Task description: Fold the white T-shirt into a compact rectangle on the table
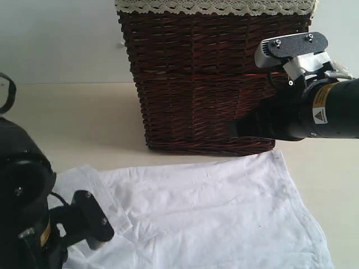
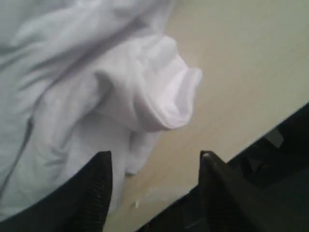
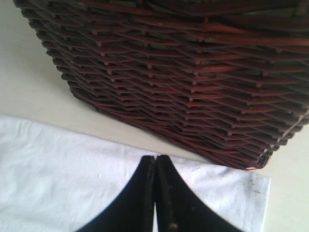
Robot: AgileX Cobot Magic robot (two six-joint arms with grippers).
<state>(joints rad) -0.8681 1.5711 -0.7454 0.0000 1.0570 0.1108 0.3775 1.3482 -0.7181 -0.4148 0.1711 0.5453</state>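
On the table (image 1: 73, 117), in front of the basket (image 1: 207, 84): the white T-shirt (image 1: 213, 207) is lying spread flat, not yet folded. Its far edge is running along the basket's foot, near it, with a thin strip of bare table showing between them. Lettering and tag are not showing in any view. Long axis: seemingly running across the exterior view, with a sleeve (image 2: 154, 96) sticking out at the left end and a square corner closing the cloth at the right. Which end is the hem is a judgement only.

Sleeve: lying bunched and curled on itself, its cuff turning towards bare table, just beyond the fingertips (image 2: 104, 162) of the left gripper (image 2: 154, 155).

Left gripper: hanging low at the sleeve end, jaws standing apart with nothing between them. One finger is sitting over cloth, the other over bare table. This is the nearer arm, and the sleeve is lying straight ahead of its gap, so a fold starting at that end is looking like its job: a short reach forward and down, then a pinch on the cuff.

Right gripper (image 3: 155, 162): hovering over the far right part of the shirt, jaws pressed together and holding nothing, pointing at the basket wall. The square corner is lying off to one side of it.

Basket: dark wicker with a lace trim (image 1: 213, 7) on its rim, standing behind the shirt, close to the right arm.
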